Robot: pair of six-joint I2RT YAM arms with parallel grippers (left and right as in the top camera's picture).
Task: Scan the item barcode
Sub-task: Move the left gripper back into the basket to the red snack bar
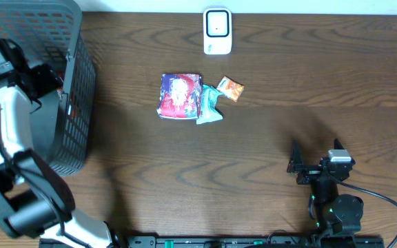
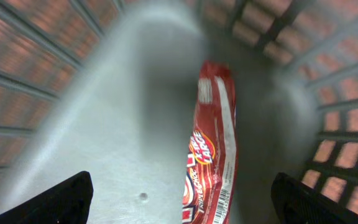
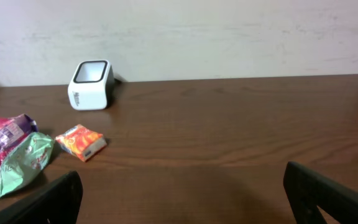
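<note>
The left gripper (image 2: 182, 196) hung wide open and empty inside the grey basket (image 2: 36, 81), over a red snack packet (image 2: 213, 143) lying on the basket floor. The right gripper (image 3: 179, 199), well clear of the basket, gaped empty. This was probably the picking step. The next move would call for lifting the red packet from inside the basket to the scanner (image 1: 217, 31).

Red snack pkt (image 2: 211, 149) lying in grey basket (image 2: 36, 81); white scanner (image 1: 217, 31) upright, well apart.

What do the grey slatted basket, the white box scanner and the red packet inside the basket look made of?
Grey slatted basket: moulded plastic, matt, judging by its evenly ribbed lattice walls.
White box scanner: hard plastic, smooth and slightly glossy, with rounded edges.
Red packet: probably thin plastic film, glossy, with printed lettering, creases and shine along its length.
</note>
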